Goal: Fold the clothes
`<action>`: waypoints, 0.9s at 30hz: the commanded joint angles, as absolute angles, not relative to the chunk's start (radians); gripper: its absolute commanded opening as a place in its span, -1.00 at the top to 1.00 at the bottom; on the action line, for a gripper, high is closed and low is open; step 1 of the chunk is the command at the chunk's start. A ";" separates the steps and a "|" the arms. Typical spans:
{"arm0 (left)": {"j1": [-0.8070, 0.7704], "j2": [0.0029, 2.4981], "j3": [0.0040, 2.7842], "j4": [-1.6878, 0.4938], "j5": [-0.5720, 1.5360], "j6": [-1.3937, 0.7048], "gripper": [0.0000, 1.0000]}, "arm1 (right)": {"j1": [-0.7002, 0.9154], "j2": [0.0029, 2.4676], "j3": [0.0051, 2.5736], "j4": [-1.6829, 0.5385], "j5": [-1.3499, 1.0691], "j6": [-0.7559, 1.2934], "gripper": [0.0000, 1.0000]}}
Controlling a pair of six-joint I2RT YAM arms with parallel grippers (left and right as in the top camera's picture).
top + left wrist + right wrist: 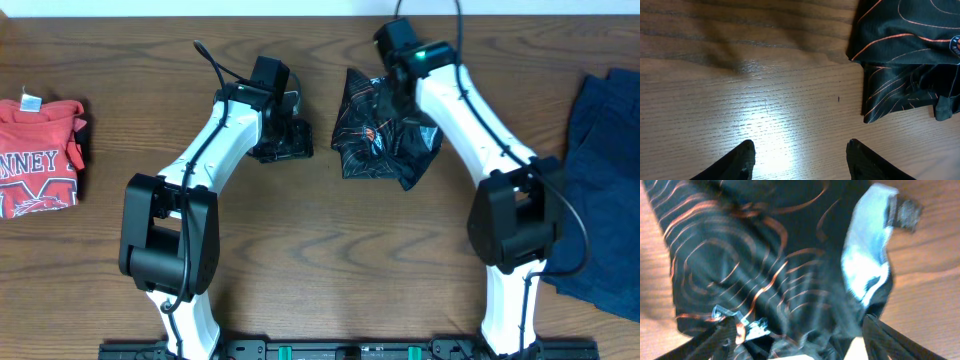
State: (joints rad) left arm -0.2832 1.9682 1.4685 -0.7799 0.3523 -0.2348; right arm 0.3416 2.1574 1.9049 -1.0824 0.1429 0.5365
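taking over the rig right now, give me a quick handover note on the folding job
Left gripper: open, empty, over the wooden table beside the black cycling jersey with thin orange wavy lines.
Right gripper: open above that jersey, nothing clamped.
Jersey: crumpled heap at table centre, pale inside showing.
Red printed T-shirt: left edge, looks folded. Dark blue garment: right edge, spread loose.
Left to do: fold the jersey, probably the blue garment too.

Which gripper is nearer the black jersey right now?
Right. The right gripper hangs open directly over the black jersey; the left gripper is open above bare table beside it, not touching.
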 commanded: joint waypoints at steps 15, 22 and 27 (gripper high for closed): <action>-0.280 1.966 1.477 -0.693 0.468 -0.226 -0.22 | 0.285 2.407 1.913 -1.058 0.062 0.538 -0.38; -0.281 1.966 1.477 -0.663 0.525 -0.226 -0.22 | 0.289 2.430 1.913 -1.093 0.056 0.532 -0.39; -0.281 1.966 1.477 -0.641 0.569 -0.226 -0.23 | 0.289 2.317 1.915 -1.064 0.102 0.519 -0.56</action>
State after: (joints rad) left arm -0.2832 1.9682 1.4685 -0.6445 0.5240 -0.2348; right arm 0.2733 2.3585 1.9350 -1.0725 0.0711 0.5358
